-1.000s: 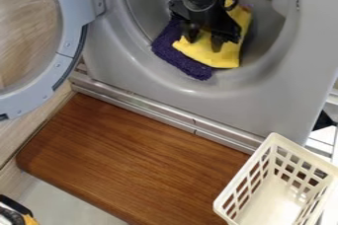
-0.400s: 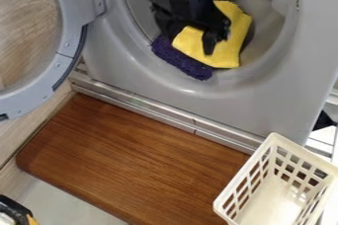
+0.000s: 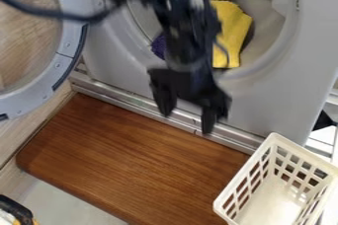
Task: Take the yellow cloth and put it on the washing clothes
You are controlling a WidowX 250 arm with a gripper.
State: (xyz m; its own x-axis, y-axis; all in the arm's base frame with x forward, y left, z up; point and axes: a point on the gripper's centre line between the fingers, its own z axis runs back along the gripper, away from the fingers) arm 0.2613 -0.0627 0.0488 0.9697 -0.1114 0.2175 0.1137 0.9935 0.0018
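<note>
The black gripper (image 3: 186, 119) hangs over the metal strip at the front of the washing machine, below the round opening. Its two fingers stand apart with nothing between them, so it is open. The yellow cloth (image 3: 232, 29) lies in the machine's opening, to the upper right of the gripper, its left part hidden behind the arm. A dark purple cloth (image 3: 158, 46) shows at the arm's left side, in the lower left of the opening; the rest of it is hidden by the arm.
The machine's round door (image 3: 64, 46) stands open at the left. A brown wooden board (image 3: 132, 162) lies in front of the machine. A white slatted basket (image 3: 228, 197) stands at the lower right. A black and yellow object (image 3: 17, 209) shows at the lower left corner.
The gripper has moved down and out of the opening, from over the cloths to the machine's front edge. The yellow cloth stays where it was.
</note>
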